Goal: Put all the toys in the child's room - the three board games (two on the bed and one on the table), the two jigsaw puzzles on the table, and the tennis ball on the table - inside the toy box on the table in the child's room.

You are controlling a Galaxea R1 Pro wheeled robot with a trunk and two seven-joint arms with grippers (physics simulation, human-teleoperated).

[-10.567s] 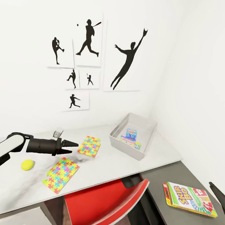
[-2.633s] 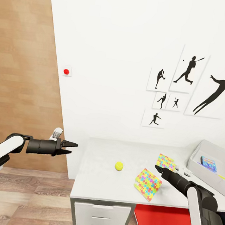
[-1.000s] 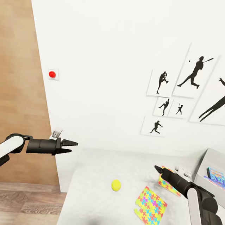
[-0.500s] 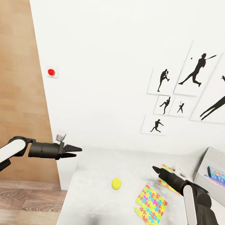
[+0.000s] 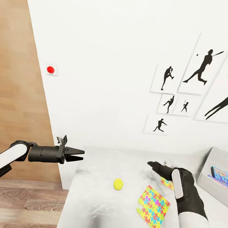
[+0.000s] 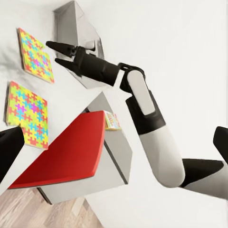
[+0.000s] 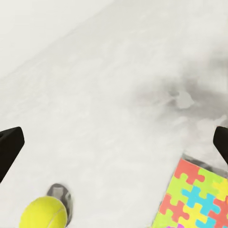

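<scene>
Since half a second ago the right pincer has swung over the surface toward the tennis ball; its jaws stand wide. That ball lies just ahead of and below it, nearer this arm than the left pincer, which hangs wide open off the surface's end. One jigsaw puzzle lies beside the ball; the other is half hidden by the right arm. Beyond the ball, the toy box is cut off.

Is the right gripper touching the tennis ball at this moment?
Apart. In the right wrist view the tennis ball sits on the table with both fingertips wide of it; the head view shows the right gripper clear of it.
</scene>
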